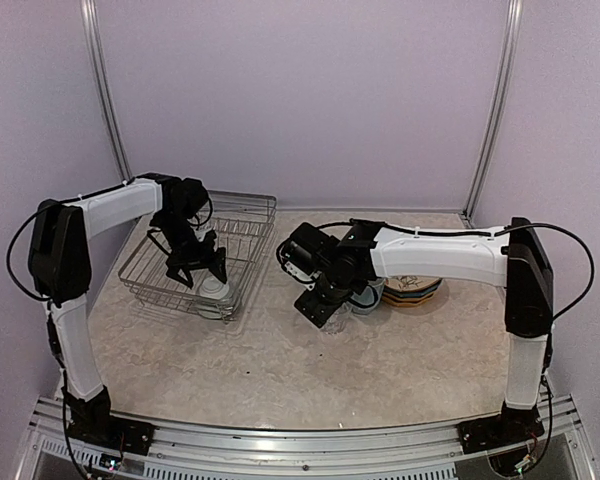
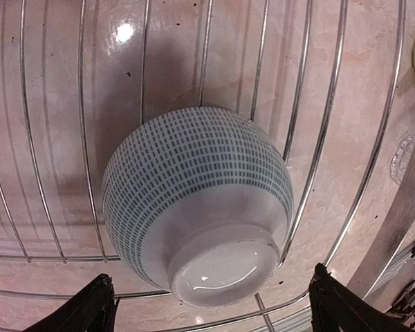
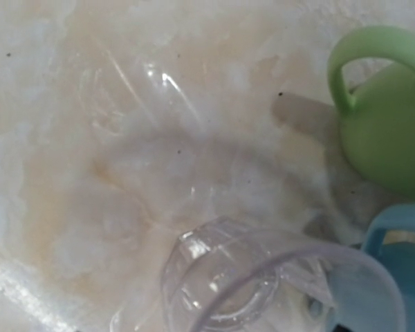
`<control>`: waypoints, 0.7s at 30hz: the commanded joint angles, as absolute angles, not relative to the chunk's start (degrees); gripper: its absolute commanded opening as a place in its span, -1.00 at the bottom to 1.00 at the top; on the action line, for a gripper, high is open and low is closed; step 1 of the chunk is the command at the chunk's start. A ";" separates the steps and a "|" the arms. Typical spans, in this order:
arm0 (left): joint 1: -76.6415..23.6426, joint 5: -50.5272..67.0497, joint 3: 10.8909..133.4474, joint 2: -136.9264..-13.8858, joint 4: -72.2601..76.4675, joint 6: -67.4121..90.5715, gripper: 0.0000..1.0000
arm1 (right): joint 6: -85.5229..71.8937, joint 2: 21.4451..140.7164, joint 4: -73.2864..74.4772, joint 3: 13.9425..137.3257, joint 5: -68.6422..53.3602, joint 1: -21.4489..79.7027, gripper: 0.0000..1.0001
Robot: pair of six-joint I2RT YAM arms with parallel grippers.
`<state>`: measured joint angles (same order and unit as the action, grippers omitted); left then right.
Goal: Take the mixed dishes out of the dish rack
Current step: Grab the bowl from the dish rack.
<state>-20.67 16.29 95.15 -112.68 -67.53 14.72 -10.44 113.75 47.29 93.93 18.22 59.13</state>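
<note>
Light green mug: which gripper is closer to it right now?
Right. The right gripper is close beside the light green mug; the left gripper is away over the dish rack, above an upturned dotted cup.

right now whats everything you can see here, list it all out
dish rack: one, silver wire, on the table's left side
cup: one, white with blue dashes, upside down in the rack's near end
clear glass: one, transparent, close under the right wrist camera, beside the blue cup
green mug: one, light green, on the table by the blue cup
blue cup: one, light blue, between glass and green mug
plates: one stack, count unclear, yellow rim showing, on the table's right side
table: one, beige marbled
left arm: white and black, reaching into the rack
right arm: white and black, reaching toward the mugs
left jaws: open, straddling the cup
right jaws: by the glass, open
</note>
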 commanded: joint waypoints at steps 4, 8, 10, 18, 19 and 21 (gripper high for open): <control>-22.16 10.80 96.72 -115.78 -69.99 14.32 0.72 | -10.60 111.31 46.13 93.78 19.39 59.16 0.50; -23.65 9.22 96.68 -116.40 -69.97 14.41 0.78 | -10.65 111.18 45.68 93.52 19.08 59.27 0.50; -23.80 8.60 96.79 -116.78 -70.12 14.42 0.72 | -10.76 111.28 45.61 93.49 19.04 59.24 0.50; -22.71 5.74 96.98 -115.82 -69.36 15.24 0.21 | -11.16 110.94 45.03 92.60 19.15 59.31 0.50; -22.45 5.69 96.95 -115.64 -69.13 15.33 0.16 | -11.07 110.87 44.92 92.57 19.19 59.32 0.50; -21.90 5.73 96.95 -115.21 -68.96 15.46 0.06 | -11.14 110.75 44.68 92.30 19.16 59.27 0.50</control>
